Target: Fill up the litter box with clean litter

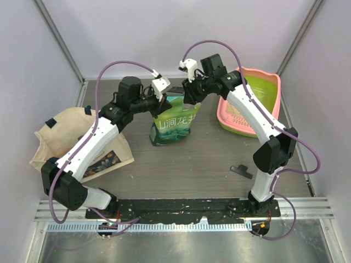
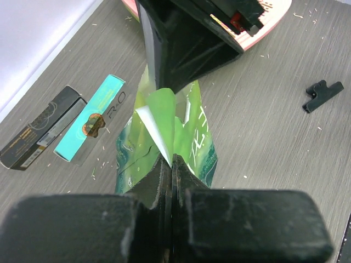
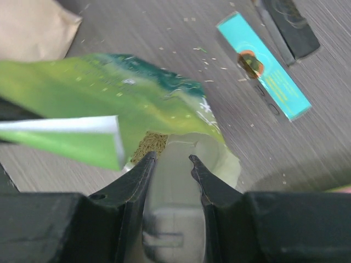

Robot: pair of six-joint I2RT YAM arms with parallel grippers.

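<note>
Pink-rimmed litter box sits right of and a bit behind the green bag, near it but apart; the basin is mostly bare green, with a pale patch at the bag-side corner. To the bag's left, well apart, is a beige tote. The bag stands upright, and the left gripper is pressed tight on its top edge, holding the mouth up. The right gripper pinches the handle of the clear scoop, which is dipped into the bag's mouth. Some clean litter shows as tan granules inside the bag beside the scoop. A black clip lies on the table front-right of the bag.

Risks:
- The thin bag edge slips from the pinch and the mouth folds onto the scoop.
- Lifting the scoop drags or tips the bag.
- The slick handle twists and granules spill on the table between bag and box.
</note>
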